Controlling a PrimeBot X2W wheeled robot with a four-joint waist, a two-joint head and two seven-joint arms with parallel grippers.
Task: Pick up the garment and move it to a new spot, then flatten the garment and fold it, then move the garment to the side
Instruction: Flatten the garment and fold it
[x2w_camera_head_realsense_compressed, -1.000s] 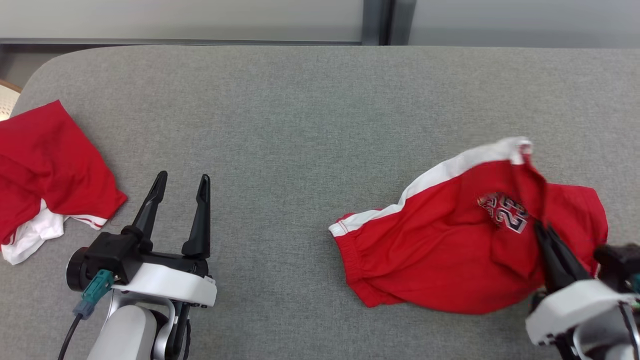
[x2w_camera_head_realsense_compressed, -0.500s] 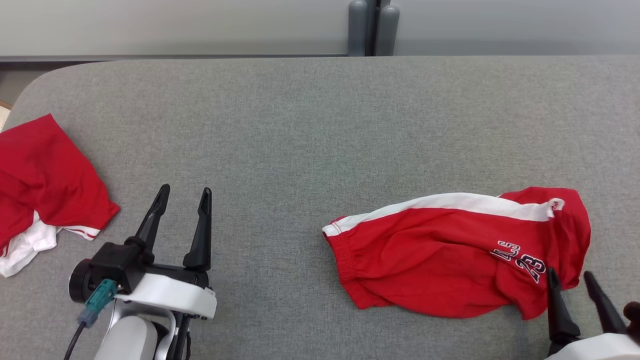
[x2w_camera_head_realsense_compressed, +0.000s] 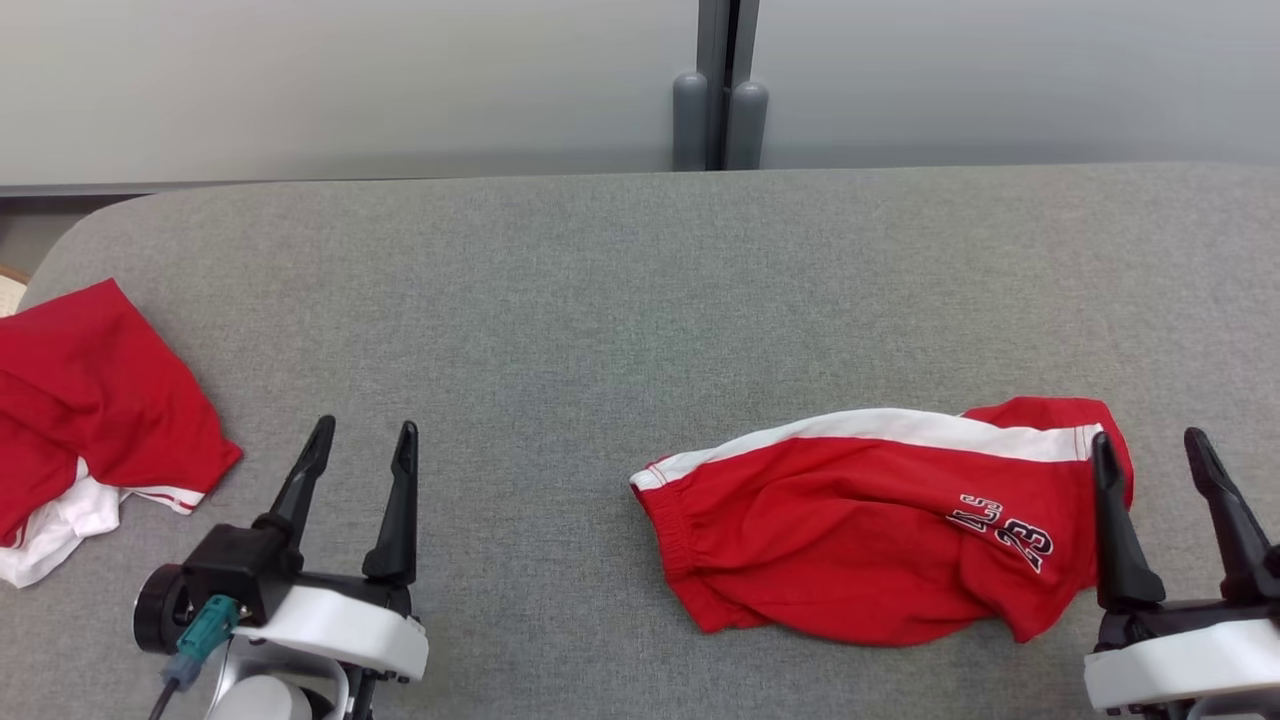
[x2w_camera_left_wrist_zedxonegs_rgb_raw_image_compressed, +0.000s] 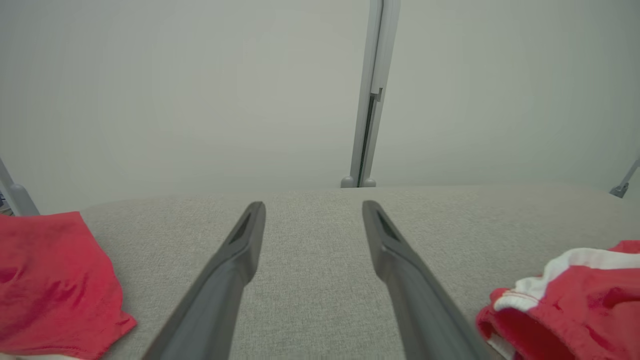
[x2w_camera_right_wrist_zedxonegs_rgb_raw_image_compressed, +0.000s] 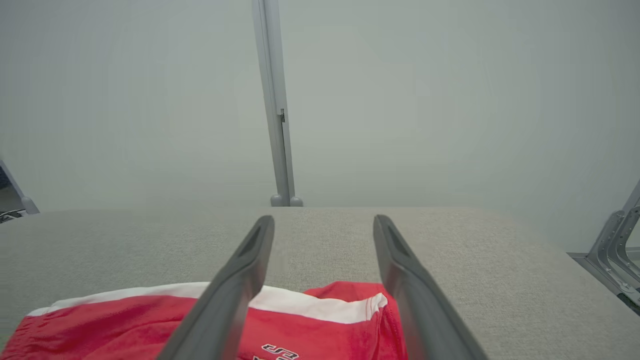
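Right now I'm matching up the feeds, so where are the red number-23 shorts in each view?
Head view: red shorts, lower right.
Left wrist view: red shorts, bottom right corner.
Right wrist view: red shorts, along the bottom, centre to left.
Shared landmark: grey post behind the table.

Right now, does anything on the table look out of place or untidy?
The red shorts lie rumpled, not flat: the leg end near the right gripper is folded over. A second red and white garment sits bunched at the table's left edge. Nothing looks torn or spilled.
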